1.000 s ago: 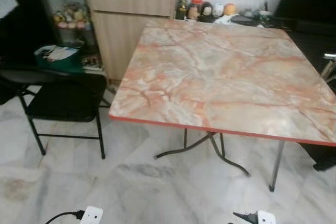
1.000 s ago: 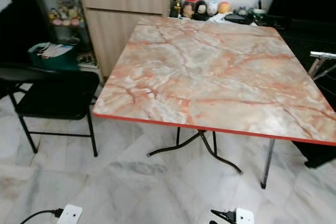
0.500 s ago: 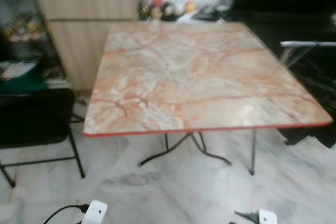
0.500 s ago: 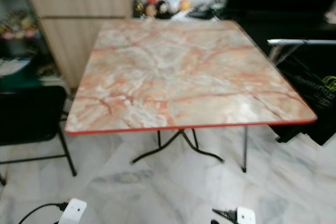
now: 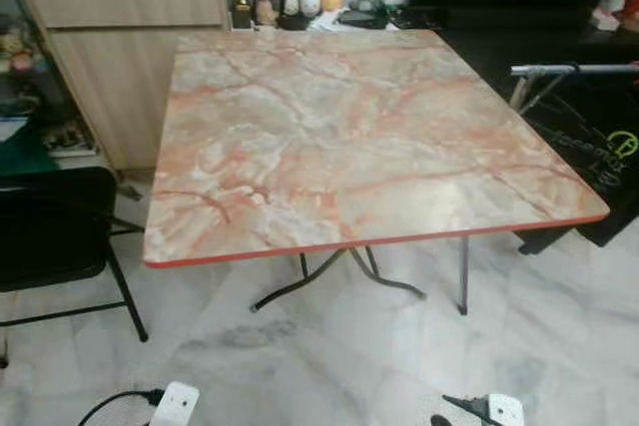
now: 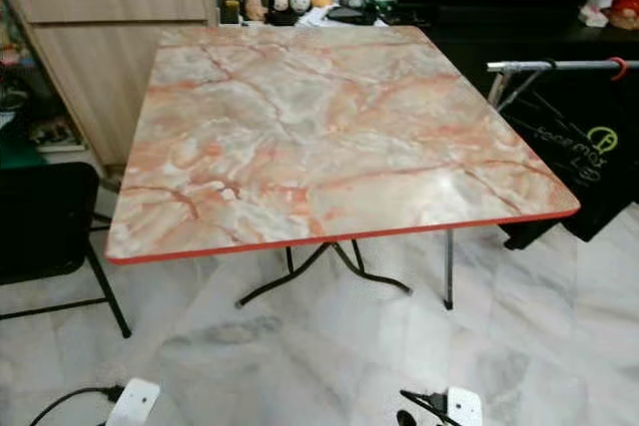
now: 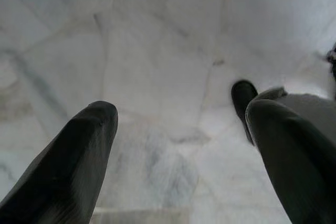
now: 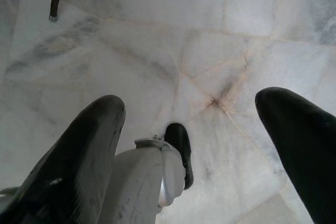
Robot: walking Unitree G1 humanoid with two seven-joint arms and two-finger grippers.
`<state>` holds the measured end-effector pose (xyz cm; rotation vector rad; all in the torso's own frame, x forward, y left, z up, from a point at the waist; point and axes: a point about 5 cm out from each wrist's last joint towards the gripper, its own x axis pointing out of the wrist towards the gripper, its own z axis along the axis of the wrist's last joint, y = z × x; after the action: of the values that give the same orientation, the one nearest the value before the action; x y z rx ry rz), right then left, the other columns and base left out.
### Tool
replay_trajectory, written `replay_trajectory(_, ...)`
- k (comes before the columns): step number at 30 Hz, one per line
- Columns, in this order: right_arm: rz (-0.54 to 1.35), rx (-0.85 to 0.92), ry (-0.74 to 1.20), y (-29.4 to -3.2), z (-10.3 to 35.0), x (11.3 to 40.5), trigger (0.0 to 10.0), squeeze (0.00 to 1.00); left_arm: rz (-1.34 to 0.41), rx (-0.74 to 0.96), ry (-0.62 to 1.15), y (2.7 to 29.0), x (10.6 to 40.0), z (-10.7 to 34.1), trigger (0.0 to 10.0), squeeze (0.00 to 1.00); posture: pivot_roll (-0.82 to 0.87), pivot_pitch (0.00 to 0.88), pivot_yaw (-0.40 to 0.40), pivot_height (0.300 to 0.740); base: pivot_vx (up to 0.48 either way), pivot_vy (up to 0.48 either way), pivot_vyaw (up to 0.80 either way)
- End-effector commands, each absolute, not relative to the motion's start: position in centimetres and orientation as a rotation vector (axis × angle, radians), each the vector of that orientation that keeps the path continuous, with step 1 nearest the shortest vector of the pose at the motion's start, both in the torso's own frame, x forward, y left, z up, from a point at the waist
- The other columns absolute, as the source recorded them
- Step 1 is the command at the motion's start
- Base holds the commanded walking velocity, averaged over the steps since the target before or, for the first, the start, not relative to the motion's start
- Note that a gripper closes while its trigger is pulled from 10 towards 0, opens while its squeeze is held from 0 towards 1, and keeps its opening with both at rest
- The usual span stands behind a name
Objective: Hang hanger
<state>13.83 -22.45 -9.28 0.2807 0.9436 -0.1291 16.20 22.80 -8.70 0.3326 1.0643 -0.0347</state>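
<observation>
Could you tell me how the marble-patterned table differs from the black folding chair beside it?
The marble-patterned table has a pale pink-veined top with a red edge; the black folding chair is black all over. The table is taller and much wider, and its seat sits below the tabletop. The table shows whole, while the chair is cut off by the picture's left edge. Both stand on thin metal legs on the marble floor.

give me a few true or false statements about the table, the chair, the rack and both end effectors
1. The marble-patterned table has a bare top. True.
2. A black chair stands on the robot's right of the table. False: it stands on the robot's left.
3. The left end effector has its fingers spread apart over the marble floor. True.
4. The right end effector is shut on a hanger. False: its fingers are apart and hold nothing.
5. A metal rack with a black bag hanging from it stands on the robot's right of the table. True.
</observation>
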Motion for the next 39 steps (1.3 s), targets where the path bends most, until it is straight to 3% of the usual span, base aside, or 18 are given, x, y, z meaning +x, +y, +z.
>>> replay_trajectory(1, -0.157, 0.289, 0.934, -22.91, -9.22, 13.66, 10.0, 0.00, -0.037, 0.319, 1.067, 22.35, 16.24, -8.79, 10.0, 0.00, -0.05, 0.000, -0.032, 0.740, 0.000, -0.262, 0.00)
replay_trajectory(39, -0.150, 0.282, 0.935, -22.92, -9.19, 13.76, 10.0, 0.00, -0.036, 0.303, 1.079, 22.24, 15.62, -9.06, 10.0, 0.00, -0.05, 0.000, -0.031, 0.740, 0.000, -0.305, 0.00)
